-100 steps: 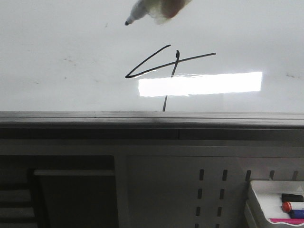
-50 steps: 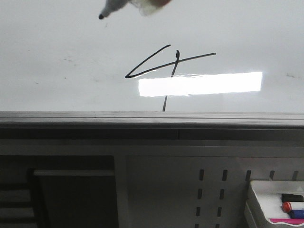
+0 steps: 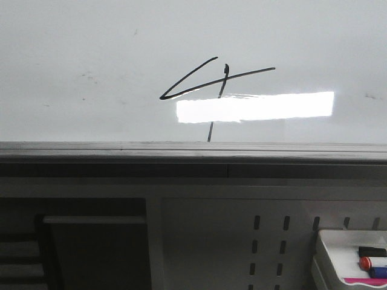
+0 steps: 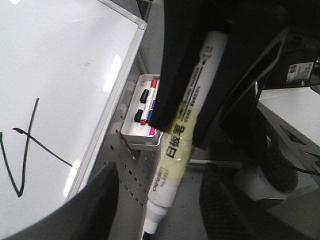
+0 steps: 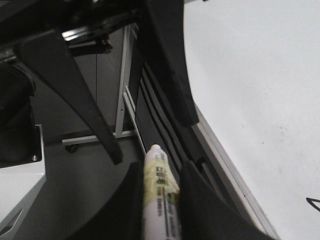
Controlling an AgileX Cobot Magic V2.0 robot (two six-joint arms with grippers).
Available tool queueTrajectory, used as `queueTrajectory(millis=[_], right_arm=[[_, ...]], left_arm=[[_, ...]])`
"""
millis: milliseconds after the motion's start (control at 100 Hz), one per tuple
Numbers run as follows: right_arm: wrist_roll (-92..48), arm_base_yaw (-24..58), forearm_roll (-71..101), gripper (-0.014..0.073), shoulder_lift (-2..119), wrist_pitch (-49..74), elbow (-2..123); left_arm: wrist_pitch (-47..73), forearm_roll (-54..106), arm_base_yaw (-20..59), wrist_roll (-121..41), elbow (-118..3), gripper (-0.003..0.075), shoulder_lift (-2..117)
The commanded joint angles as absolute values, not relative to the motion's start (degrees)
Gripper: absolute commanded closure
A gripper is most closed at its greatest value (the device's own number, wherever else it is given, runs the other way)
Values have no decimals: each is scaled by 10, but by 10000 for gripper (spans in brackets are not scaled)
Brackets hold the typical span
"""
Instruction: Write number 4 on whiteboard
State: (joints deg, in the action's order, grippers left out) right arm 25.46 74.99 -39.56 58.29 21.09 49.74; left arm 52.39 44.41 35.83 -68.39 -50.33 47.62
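Observation:
The whiteboard fills the upper front view, and the number 4 is drawn on it in thin black lines beside a bright glare. Neither gripper appears in the front view. In the right wrist view my right gripper is shut on a white and yellow marker, off the whiteboard. The left wrist view shows that marker pointing tip-down between the spread fingers of my left gripper, which is open and touches nothing. The number 4 lies on the whiteboard beside it.
A grey metal edge runs under the board, with a perforated panel below it. A small white tray of spare markers hangs at the lower right; it also appears as the tray in the left wrist view.
The marker tip at the top of the front view moved left and upward, away from the drawn 4, and has left that view. The lines on the board are unchanged.

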Motion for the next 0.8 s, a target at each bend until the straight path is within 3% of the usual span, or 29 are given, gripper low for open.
queueTrajectory(millis=[0,370,660,790], right_arm=[[249,754,-406,666,571,172,518],[249,756,-402,666,574,151,518],[249,756,-400,666,574,149,518],[249,756,-400,666,574,149,518]], left_arm=[[525,470,359,-683,-528,389,484],[562,493,359,-683,-539,395,517],[562,495,359,-683,-545,542,517],[562,495,359,-683,-545,556,517]])
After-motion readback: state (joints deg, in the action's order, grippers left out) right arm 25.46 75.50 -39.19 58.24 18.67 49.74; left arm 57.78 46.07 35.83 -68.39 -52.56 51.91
